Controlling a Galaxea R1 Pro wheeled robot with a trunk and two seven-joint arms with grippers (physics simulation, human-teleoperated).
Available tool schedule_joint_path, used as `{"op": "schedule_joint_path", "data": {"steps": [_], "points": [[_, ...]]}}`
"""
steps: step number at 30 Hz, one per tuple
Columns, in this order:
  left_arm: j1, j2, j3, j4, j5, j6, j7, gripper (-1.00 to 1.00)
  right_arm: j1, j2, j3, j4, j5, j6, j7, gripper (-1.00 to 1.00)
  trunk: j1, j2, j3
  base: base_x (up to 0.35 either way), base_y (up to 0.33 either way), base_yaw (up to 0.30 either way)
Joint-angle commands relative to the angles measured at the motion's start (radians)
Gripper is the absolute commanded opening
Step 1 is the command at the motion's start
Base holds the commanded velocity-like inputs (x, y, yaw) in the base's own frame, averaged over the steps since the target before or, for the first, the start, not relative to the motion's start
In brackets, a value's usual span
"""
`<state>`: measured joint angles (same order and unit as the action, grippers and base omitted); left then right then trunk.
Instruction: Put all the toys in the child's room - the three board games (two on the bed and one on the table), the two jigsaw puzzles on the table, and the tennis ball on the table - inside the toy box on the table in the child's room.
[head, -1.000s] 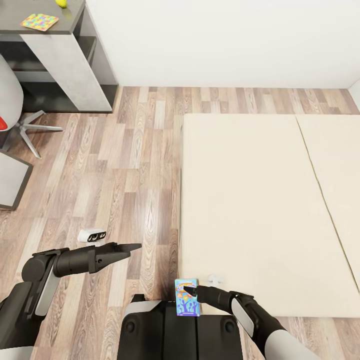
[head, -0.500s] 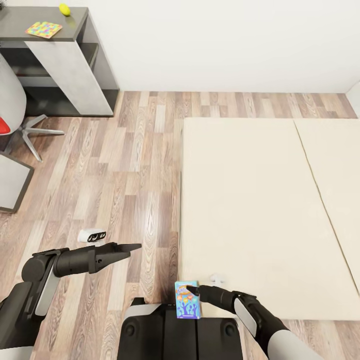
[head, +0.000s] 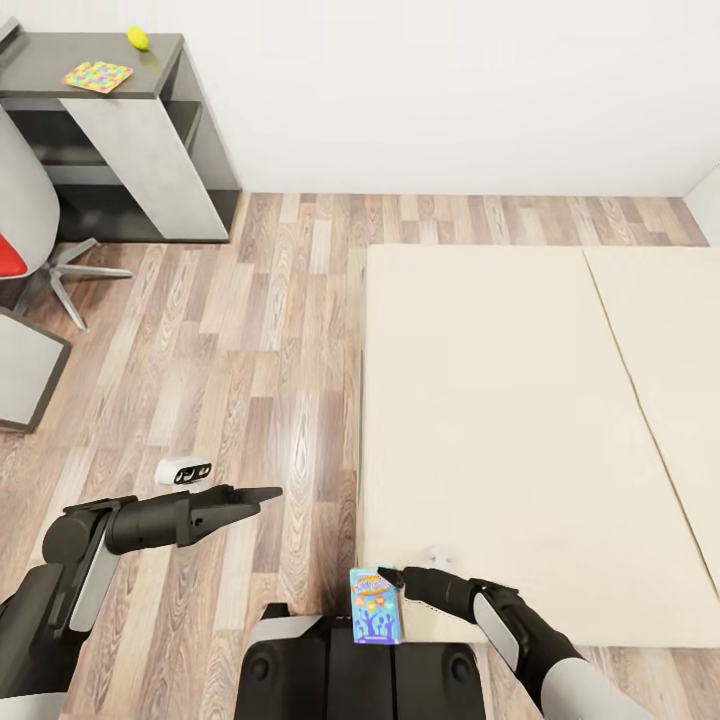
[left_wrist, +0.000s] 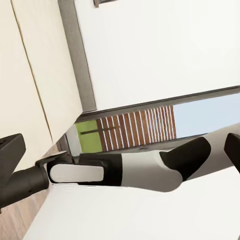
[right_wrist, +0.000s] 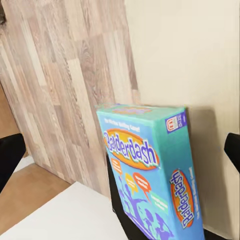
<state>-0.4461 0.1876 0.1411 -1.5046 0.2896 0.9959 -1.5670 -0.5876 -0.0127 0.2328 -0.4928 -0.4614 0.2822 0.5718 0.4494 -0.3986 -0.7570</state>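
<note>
The small blue board game (head: 375, 605), a Balderdash box (right_wrist: 150, 175), lies flat at the near left corner of the bed (head: 520, 420), just in front of my base. My right gripper (head: 388, 574) is at the box's top right corner. In the right wrist view its fingertips (right_wrist: 10, 155) sit wide apart with the box beyond them, so it is open. My left gripper (head: 255, 495) hovers over the floor, open and empty. A jigsaw puzzle (head: 97, 76) and the tennis ball (head: 138, 38) lie on the table (head: 40, 55) at the far left. The toy box is out of view.
A red-and-white swivel chair (head: 25, 240) stands by the table. The small white object (head: 184, 469) near my left gripper is my left wrist camera. A grey panel (head: 25, 370) juts in at the left edge. The white wall runs behind the bed.
The head view has tilted up, so table and bed sit lower in the picture. My right gripper has drawn back slightly to the right of the box. The left arm has not moved.
</note>
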Motion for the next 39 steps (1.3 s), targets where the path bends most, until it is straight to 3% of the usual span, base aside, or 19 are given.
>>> {"op": "schedule_joint_path", "data": {"steps": [1, 6, 15, 23, 31, 34, 35, 39], "points": [[0.000, 0.001, 0.000, 0.000, 0.000, 0.011, -0.004, 1.00, -0.001, -0.003, 0.005, -0.023, -0.010, 0.009, -0.001, 1.00, 0.001, -0.001, 0.001, 0.000, 0.000, 0.000], [0.000, 0.003, 0.002, 0.000, 0.000, 0.012, -0.004, 1.00, -0.005, -0.009, 0.005, -0.118, -0.011, 0.019, -0.001, 1.00, 0.001, -0.001, 0.009, 0.000, 0.000, 0.000], [0.001, 0.003, 0.002, 0.000, -0.001, 0.011, -0.004, 1.00, -0.001, -0.049, -0.005, -0.289, -0.024, 0.102, -0.001, 1.00, 0.001, -0.001, 0.024, 0.000, 0.000, 0.000], [0.000, 0.003, 0.004, 0.005, -0.001, 0.004, -0.003, 1.00, 0.006, -0.056, -0.102, -0.516, -0.056, 0.218, -0.001, 1.00, 0.001, -0.001, 0.037, 0.000, 0.000, 0.003], [0.000, 0.003, 0.005, 0.006, 0.000, -0.007, -0.002, 1.00, 0.072, -0.058, -0.163, -0.694, -0.058, 0.250, -0.001, 1.00, 0.001, -0.001, 0.046, 0.000, 0.000, 0.048], [0.000, 0.003, 0.004, 0.006, 0.000, -0.009, 0.000, 1.00, 0.139, -0.058, -0.212, -0.751, -0.058, 0.250, 0.000, 1.00, 0.001, -0.001, 0.046, 0.000, 0.000, 0.013], [0.000, 0.000, 0.000, 0.006, -0.001, -0.009, 0.004, 1.00, 0.190, -0.059, -0.282, -0.789, -0.059, 0.255, 0.003, 1.00, 0.001, -0.001, 0.046, 0.000, 0.000, 0.003], [0.000, -0.005, -0.006, 0.006, -0.002, -0.010, 0.007, 1.00, 0.209, -0.061, -0.322, -0.805, -0.058, 0.257, 0.024, 1.00, 0.001, -0.001, 0.046, 0.000, 0.000, 0.001]]}}
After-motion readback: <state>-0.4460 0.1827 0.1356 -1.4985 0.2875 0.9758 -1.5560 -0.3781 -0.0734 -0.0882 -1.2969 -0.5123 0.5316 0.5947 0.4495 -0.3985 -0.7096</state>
